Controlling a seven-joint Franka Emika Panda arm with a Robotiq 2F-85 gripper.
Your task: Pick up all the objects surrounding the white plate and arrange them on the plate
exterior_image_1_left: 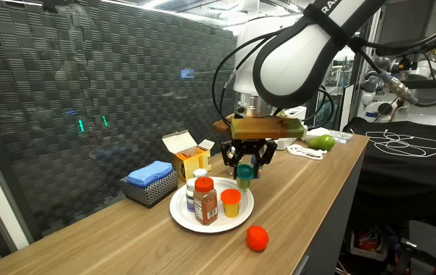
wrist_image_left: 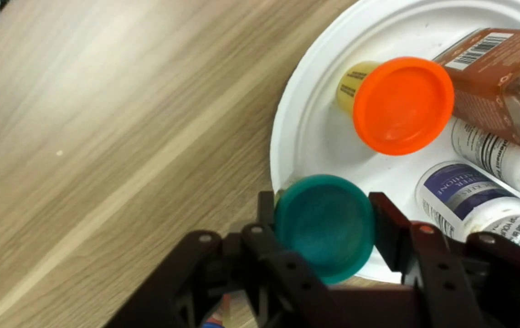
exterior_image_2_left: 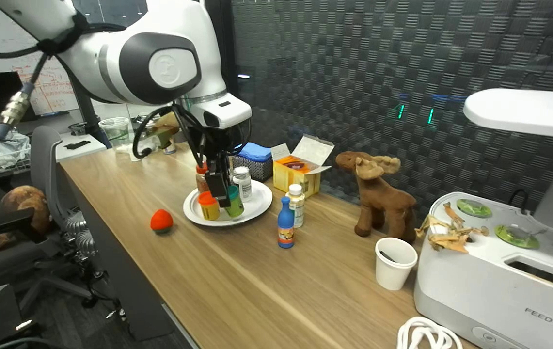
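My gripper [wrist_image_left: 322, 210] is shut on the teal-lidded cup [wrist_image_left: 326, 239], one finger pressed to each side of the lid. The cup is upright above the rim area of the white plate [exterior_image_1_left: 181, 219]; whether its base touches the plate I cannot tell. Standing on the plate are the orange-lidded yellow cup [exterior_image_1_left: 231, 206], the red-capped spice jar [exterior_image_1_left: 206, 204] and two white pill bottles, the nearer one [wrist_image_left: 462, 196] with a purple label and another [wrist_image_left: 492, 148] beside the jar. An orange ball [exterior_image_2_left: 161, 220] lies on the table, off the plate.
Just off the plate stand a blue bottle [exterior_image_2_left: 285, 225] and a white-capped bottle [exterior_image_2_left: 295, 203]. Near the wall are an open yellow box [exterior_image_2_left: 297, 177], a patterned box with a blue cloth [exterior_image_1_left: 149, 173], a brown moose figure [exterior_image_2_left: 383, 203] and a white cup [exterior_image_2_left: 395, 264].
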